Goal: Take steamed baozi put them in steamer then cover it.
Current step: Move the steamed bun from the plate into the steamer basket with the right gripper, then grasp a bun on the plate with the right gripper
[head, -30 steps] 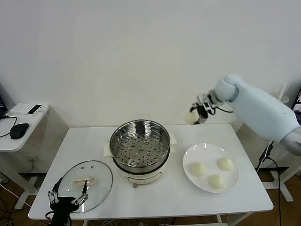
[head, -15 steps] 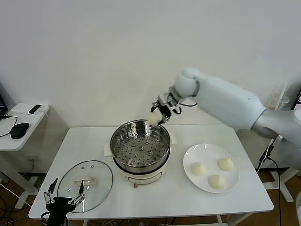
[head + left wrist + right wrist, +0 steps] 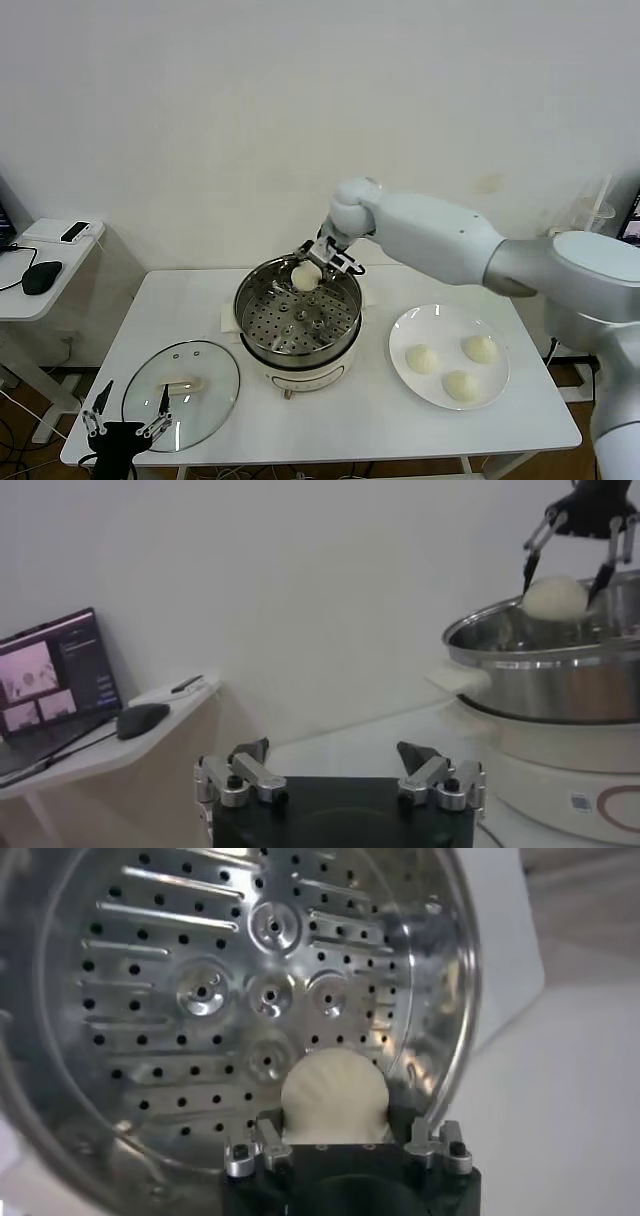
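The steel steamer (image 3: 250,308) stands on its white base at the table's middle, its perforated tray bare. My right gripper (image 3: 312,270) hangs over the steamer's far rim, shut on one cream-white baozi (image 3: 305,277). In the right wrist view that baozi (image 3: 333,1097) sits between the fingers above the tray (image 3: 200,988); in the left wrist view it (image 3: 556,596) shows above the pot rim. Three more baozi (image 3: 423,358) lie on the white plate (image 3: 400,335). The glass cover (image 3: 215,385) lies flat at the front left. My left gripper (image 3: 122,428) waits open above the table's front-left edge.
A side desk (image 3: 35,300) with a mouse (image 3: 40,277) and a phone stands to the left. A laptop (image 3: 50,672) shows on it in the left wrist view. The wall runs close behind the table.
My right arm has swung left from beside the plate to over the steamer, carrying the baozi down to the rim. The left gripper has barely moved.
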Available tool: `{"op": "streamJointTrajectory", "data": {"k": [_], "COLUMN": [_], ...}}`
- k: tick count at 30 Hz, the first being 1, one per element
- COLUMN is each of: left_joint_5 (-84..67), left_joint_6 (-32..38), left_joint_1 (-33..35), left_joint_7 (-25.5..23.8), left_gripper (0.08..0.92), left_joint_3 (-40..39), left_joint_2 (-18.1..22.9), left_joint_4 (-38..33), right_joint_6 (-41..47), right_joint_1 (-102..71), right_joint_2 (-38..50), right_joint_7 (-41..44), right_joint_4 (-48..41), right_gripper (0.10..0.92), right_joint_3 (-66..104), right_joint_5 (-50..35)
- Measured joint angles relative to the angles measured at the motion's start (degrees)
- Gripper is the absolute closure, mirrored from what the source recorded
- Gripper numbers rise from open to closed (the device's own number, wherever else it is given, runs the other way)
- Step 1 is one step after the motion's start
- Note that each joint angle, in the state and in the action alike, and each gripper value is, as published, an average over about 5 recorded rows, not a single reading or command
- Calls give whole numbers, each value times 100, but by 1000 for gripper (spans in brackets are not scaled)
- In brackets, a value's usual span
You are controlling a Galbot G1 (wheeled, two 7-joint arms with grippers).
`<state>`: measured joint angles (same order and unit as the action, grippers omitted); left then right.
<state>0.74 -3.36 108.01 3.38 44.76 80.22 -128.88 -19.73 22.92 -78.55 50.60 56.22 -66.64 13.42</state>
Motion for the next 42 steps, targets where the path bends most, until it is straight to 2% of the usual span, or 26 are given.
{"op": "streamJointTrajectory", "data": {"k": [11, 14, 19, 24, 32, 42], "left_joint_5": [-55, -58, -58, -56, -129, -273], "left_joint_6": [0, -2, -14, -22, -88, -209], "left_joint_1": [-73, -83, -96, -123, -142, -190], "left_joint_7": [-1, -1, -1, -3, -18, -40], "left_gripper": [177, 177, 177, 177, 177, 177], "left_joint_3": [41, 40, 18, -17, -39, -71], "left_joint_2": [-54, -64, -78, -93, -169, -321], "left_joint_4": [68, 67, 31, 28, -28, -125], "right_joint_6": [-617, -709, -777, -667, 299, 2180], "right_joint_1": [-191, -214, -186, -31, 471, 955], "right_joint_2": [-455, -498, -499, -363, 281, 1810], "right_joint_7": [-271, -311, -320, -214, 70, 464], "right_joint_4": [-565, -651, -697, -584, 138, 1664], "right_gripper": [371, 340, 226, 203, 203, 203], "right_joint_3": [-62, -74, -82, -109, -112, 11], "right_joint_5": [672, 765, 789, 448, -572, -1585]}}
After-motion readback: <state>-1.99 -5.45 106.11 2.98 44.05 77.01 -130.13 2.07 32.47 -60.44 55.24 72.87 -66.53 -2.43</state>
